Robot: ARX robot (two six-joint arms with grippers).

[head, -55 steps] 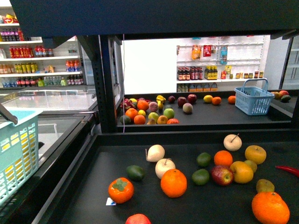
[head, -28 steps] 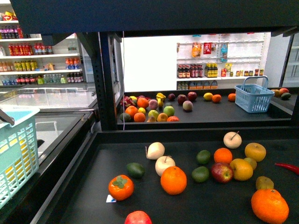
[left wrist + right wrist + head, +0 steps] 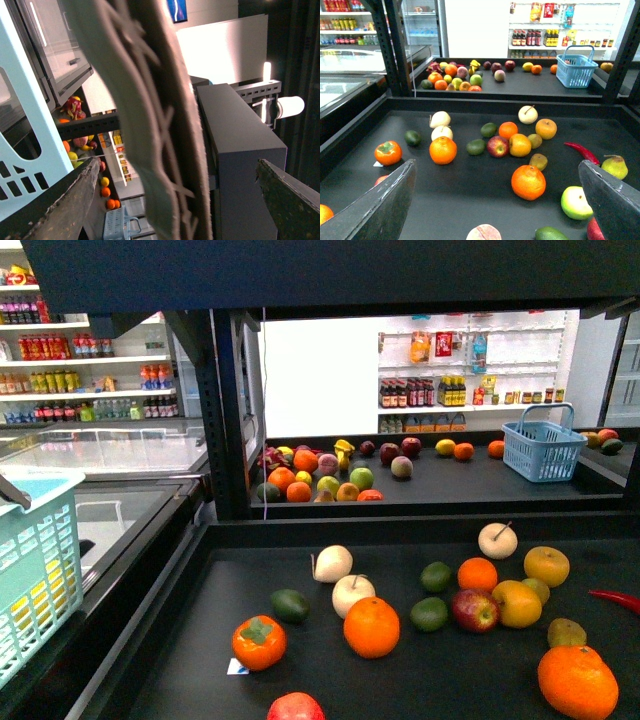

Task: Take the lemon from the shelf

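The shelf is a black rack; its near deck (image 3: 180,660) holds scattered fruit and a far deck (image 3: 470,485) lies behind. A bright yellow fruit that looks like the lemon (image 3: 445,449) lies on the far deck beside an orange; it also shows in the right wrist view (image 3: 527,66). Neither arm shows in the front view. My right gripper (image 3: 497,202) is open and empty, above the near deck (image 3: 470,200), far from the lemon. My left gripper (image 3: 175,200) is open, with a blurred grey lattice part of a basket (image 3: 150,125) between its jaws.
The near deck carries oranges (image 3: 371,628), golden apples (image 3: 546,566), a red apple (image 3: 475,611), limes and a red chilli (image 3: 615,599). A light-blue basket (image 3: 35,570) hangs at the left. A blue basket (image 3: 543,450) stands on the far deck. Black posts (image 3: 225,420) frame the rack.
The front view has shifted slightly; the light-blue basket at the left now sits a little lower and further left. The fruit has not moved.
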